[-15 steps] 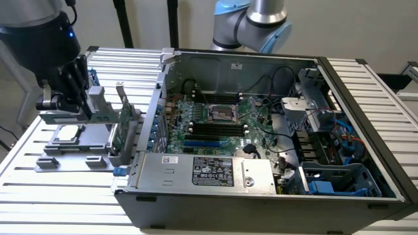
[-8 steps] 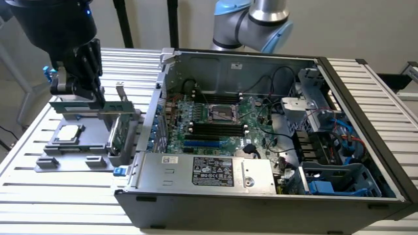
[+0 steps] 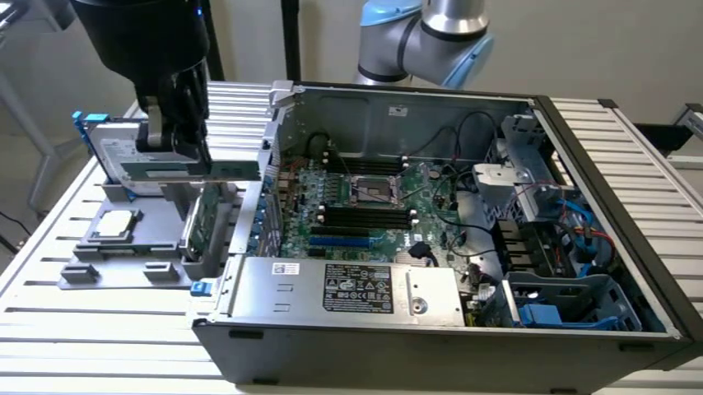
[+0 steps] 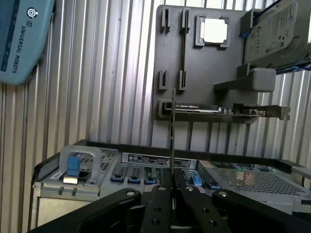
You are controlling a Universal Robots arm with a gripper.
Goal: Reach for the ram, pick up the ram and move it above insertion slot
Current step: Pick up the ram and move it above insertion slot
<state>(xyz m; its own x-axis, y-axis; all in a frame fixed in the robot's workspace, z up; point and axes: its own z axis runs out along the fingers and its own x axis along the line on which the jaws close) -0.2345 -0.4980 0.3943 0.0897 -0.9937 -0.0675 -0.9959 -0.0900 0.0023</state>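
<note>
A black gripper hangs just outside the open computer case, past the case wall on the exterior view's left, and above a grey parts holder resting on the slatted table. Its fingers are closed together on the ram, a long thin green stick that shows edge-on in the wrist view, running straight out from between the fingertips. In the exterior view the ram juts sideways from the gripper toward the case wall, held level and clear of the holder. The insertion slot lies inside the case on the green motherboard, one of several parallel black sockets just below the square silver CPU socket. The ram is well apart from that slot, with the case wall standing between them. A processor chip sits on the grey holder below the gripper.
</note>
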